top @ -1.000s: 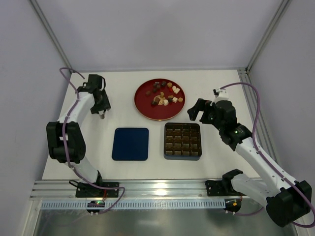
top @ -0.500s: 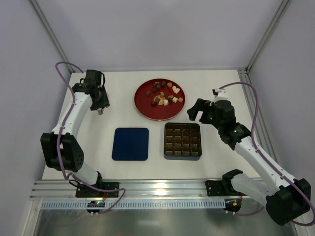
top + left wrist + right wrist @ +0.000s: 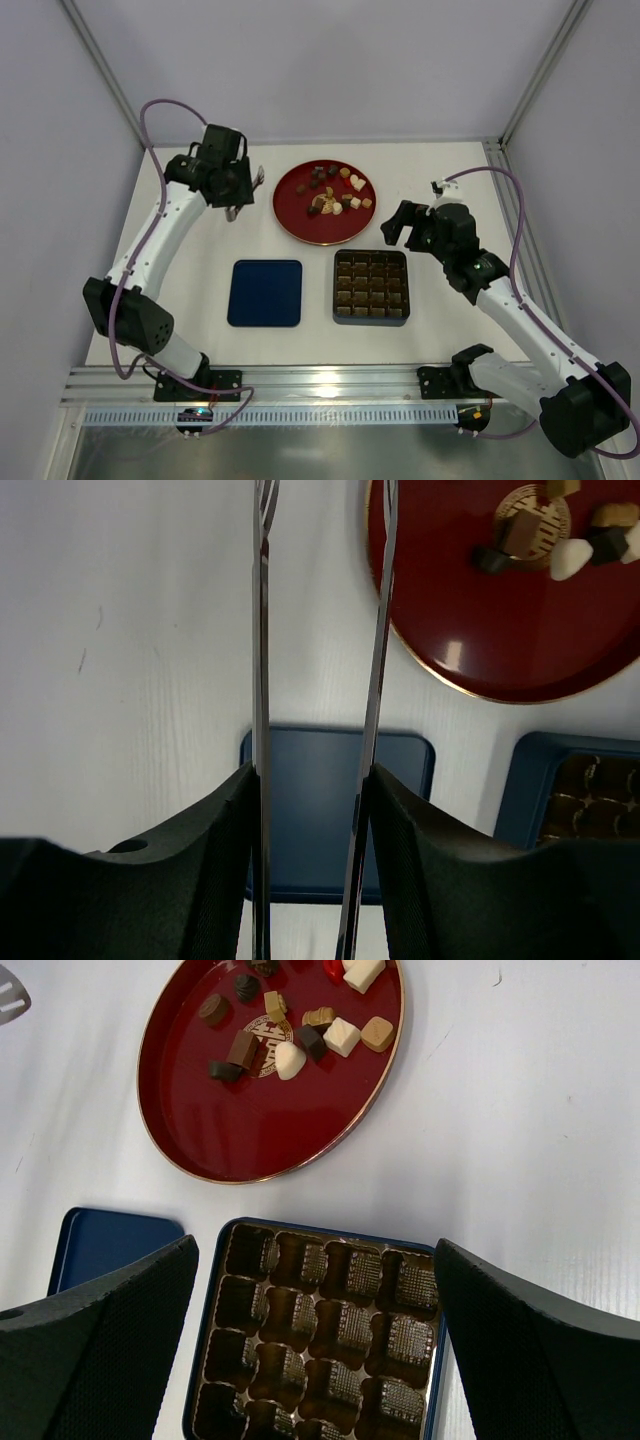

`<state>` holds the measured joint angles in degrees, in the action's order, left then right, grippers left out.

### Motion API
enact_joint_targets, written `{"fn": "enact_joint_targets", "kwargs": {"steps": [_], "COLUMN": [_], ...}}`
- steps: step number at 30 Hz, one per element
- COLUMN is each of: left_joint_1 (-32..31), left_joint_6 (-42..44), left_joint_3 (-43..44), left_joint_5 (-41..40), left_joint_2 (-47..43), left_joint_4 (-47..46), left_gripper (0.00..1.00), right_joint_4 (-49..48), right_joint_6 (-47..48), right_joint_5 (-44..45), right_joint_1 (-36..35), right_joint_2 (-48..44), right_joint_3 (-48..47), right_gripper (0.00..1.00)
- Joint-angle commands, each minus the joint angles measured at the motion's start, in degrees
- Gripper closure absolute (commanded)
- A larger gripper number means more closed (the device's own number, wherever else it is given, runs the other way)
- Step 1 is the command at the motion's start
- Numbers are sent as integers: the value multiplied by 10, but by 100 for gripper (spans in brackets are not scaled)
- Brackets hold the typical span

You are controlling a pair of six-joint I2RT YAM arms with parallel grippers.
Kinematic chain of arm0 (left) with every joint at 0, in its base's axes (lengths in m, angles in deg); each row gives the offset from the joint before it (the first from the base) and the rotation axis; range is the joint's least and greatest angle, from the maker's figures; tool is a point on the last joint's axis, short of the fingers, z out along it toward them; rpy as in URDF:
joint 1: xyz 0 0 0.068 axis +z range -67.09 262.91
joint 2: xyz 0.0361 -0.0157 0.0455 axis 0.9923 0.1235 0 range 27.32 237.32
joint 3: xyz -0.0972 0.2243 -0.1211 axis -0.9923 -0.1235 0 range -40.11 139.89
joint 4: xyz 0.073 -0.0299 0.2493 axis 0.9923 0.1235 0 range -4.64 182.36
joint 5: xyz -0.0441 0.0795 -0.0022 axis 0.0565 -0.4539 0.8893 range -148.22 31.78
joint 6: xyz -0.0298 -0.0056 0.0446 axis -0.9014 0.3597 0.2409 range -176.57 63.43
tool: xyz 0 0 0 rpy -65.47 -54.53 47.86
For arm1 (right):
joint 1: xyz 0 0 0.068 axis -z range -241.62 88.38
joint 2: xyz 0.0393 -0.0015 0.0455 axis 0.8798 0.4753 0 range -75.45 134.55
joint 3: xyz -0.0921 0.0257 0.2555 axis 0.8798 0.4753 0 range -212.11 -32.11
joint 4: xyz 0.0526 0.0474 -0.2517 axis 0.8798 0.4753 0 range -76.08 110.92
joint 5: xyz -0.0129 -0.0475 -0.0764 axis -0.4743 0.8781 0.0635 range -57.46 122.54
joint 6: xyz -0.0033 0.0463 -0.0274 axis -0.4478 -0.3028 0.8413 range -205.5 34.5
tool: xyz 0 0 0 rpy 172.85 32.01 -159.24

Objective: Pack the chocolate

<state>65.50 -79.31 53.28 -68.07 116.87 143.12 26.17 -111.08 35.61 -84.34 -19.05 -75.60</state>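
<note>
The chocolate [image 3: 335, 192] is a loose pile of dark brown, tan and cream-white pieces on a red plate [image 3: 300, 222], also seen from the right wrist [image 3: 290, 1030] and the left wrist [image 3: 540, 535]. My left gripper [image 3: 240, 190] hangs just left of the plate, shut on thin metal tongs [image 3: 262, 680]. The tongs' tips [image 3: 258, 178] reach toward the plate's left rim and hold nothing. My right gripper [image 3: 400, 225] is open and hovers over the far right corner of the dark brown tray [image 3: 320, 1340], whose compartments show no sweets.
A navy blue lid [image 3: 265, 292] lies flat to the left of the tray [image 3: 370, 287], near the table's front. The red plate sits behind both, at the middle back. Frame posts stand at the two back corners.
My left arm has swung from the table's left side to the right, bringing the tongs up to the plate's left rim. Its jaws closed slightly. The right arm has stayed still.
</note>
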Motion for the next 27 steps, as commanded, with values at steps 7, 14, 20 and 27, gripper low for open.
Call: {"fn": "enact_joint_targets", "kwargs": {"steps": [7, 14, 20, 27], "left_joint_1": [-104, -148, -165, -169], "left_joint_6": [-25, -32, -34, -29], "left_joint_3": [101, 122, 123, 125], "left_joint_5": [6, 4, 13, 11], "left_joint_2": [79, 124, 146, 169], "left_joint_4": [10, 10, 3, -2], "left_gripper": [53, 54, 53, 53], "right_joint_4": [4, 10, 9, 9], "right_joint_6": [10, 11, 7, 6], "right_joint_5": [16, 19, 18, 17], "right_joint_1": [-1, -1, -1, -2], "right_joint_2": [-13, -26, -25, -27], "right_joint_3": [-15, -12, -8, -6], "right_gripper": [0, 0, 0, 0]}}
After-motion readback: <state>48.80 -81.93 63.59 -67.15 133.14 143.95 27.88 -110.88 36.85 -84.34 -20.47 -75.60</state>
